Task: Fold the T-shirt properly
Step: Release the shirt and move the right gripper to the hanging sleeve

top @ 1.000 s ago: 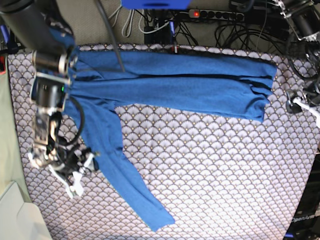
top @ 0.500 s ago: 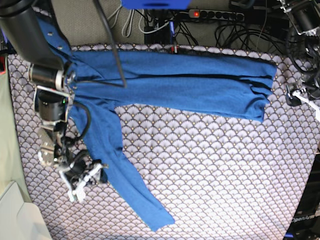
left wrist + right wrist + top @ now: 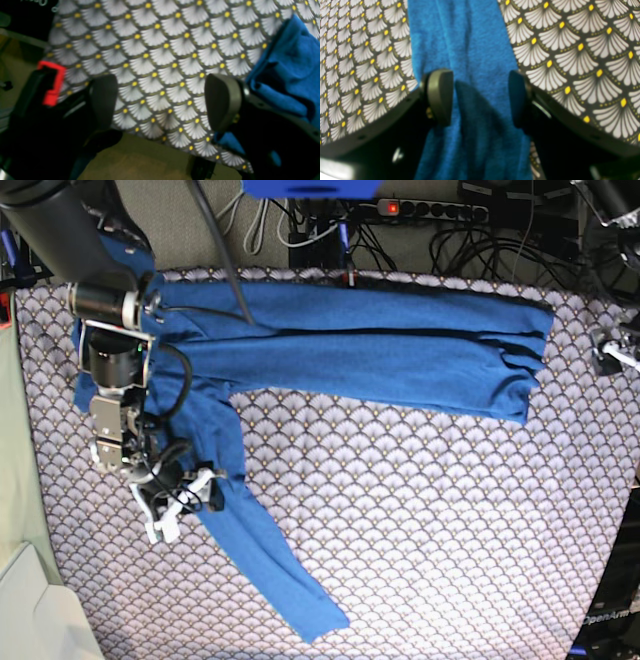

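I see the blue T-shirt point(image 3: 380, 350) lying flat on the scallop-pattern cloth point(image 3: 430, 520), body folded along the top, one long sleeve point(image 3: 250, 540) running down toward the bottom. My right gripper point(image 3: 480, 97) is part open w/ the sleeve between its jaws, not pinched. My left gripper point(image 3: 160, 100) is wide open, over bare cloth by the shirt's edge, holding nothing.
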Tool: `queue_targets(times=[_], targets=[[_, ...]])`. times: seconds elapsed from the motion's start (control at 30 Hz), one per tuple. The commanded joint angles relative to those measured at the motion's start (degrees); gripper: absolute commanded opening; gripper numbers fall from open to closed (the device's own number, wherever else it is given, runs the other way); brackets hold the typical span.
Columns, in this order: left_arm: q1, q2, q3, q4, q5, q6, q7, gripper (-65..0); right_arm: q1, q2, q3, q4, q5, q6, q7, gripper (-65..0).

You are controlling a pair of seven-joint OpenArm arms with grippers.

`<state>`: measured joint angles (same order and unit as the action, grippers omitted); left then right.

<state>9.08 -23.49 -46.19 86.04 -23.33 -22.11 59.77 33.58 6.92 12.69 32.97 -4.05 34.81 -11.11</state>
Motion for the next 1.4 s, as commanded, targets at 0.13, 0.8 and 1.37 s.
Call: queue_targets(times=[0.13, 0.8, 1.37], targets=[[1.69, -1.26, -0.53, 1.21, -0.71, 0.09, -1.09, -11.8, 1.36, 0.42, 0.28, 0.83, 1.02, -0.39, 2.19, -29.5], [2.13, -1.09, -0.18, 1.12, -0.71, 0.09, -1.09, -11.8, -1.45, -0.46, -0.07, 0.83, 0.93, -8.74, 5.53, -31.6], [1.78, -1.17, -0.44, 1.12, -0.71, 0.09, -1.09, -11.8, -4.35, -0.72, -7.55, 5.49, 1.29, -8.65, 4.39, -65.0]])
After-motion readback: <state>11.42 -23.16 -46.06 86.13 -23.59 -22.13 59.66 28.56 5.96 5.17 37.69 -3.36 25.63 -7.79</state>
